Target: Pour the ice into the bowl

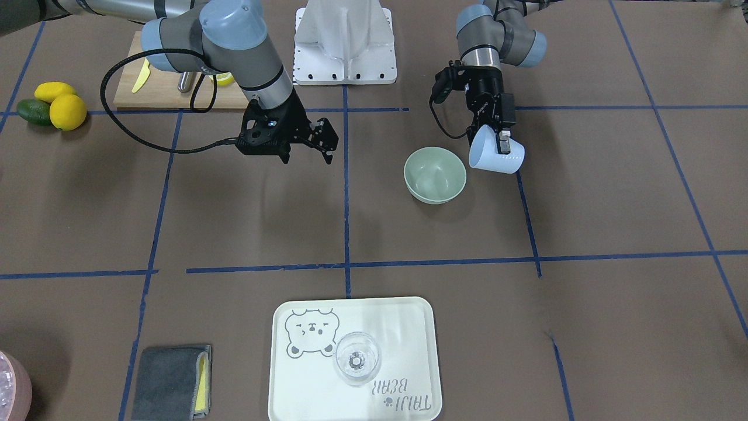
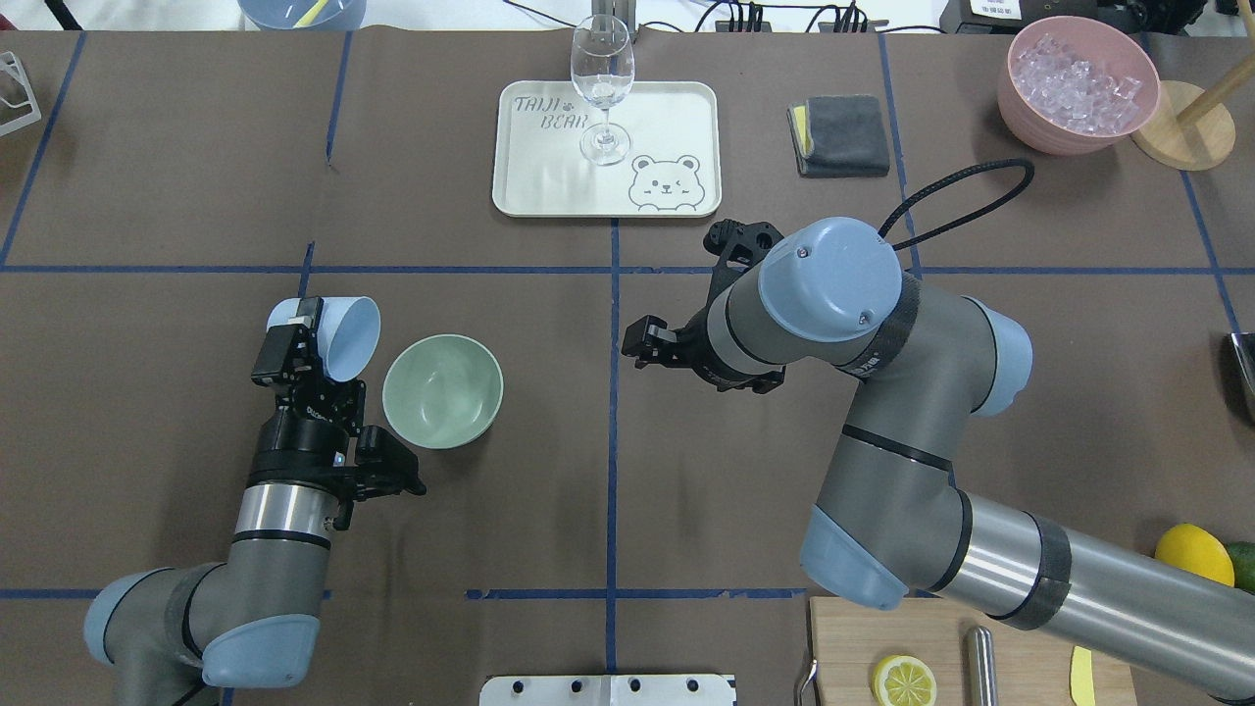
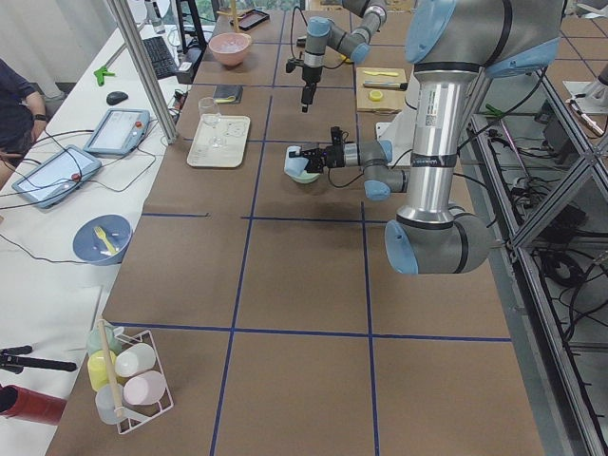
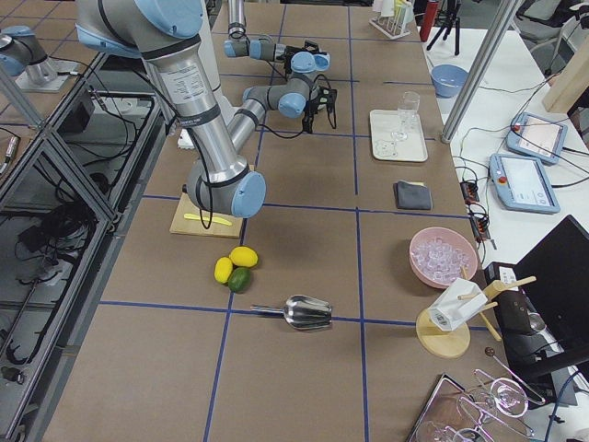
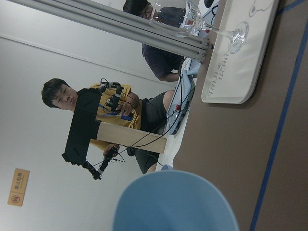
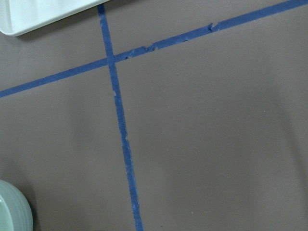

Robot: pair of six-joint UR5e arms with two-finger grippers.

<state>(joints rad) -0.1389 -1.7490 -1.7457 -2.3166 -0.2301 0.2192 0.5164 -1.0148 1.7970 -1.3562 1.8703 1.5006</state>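
Black left gripper (image 1: 498, 140), and in its jaws a plain light-blue plastic cup (image 1: 491, 161); just beside them, a plain pale sage-green matte bowl (image 1: 435, 174). Beneath, a brown paper-covered table (image 1: 613, 193), gridded in blue tape lines (image 1: 346, 222).

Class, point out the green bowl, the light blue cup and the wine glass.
green bowl (image 2: 442, 394), overhead view, bare inner floor.
light blue cup (image 2: 352, 337), overhead view, inner wall.
wine glass (image 2: 602, 67), overhead view, its bowl.
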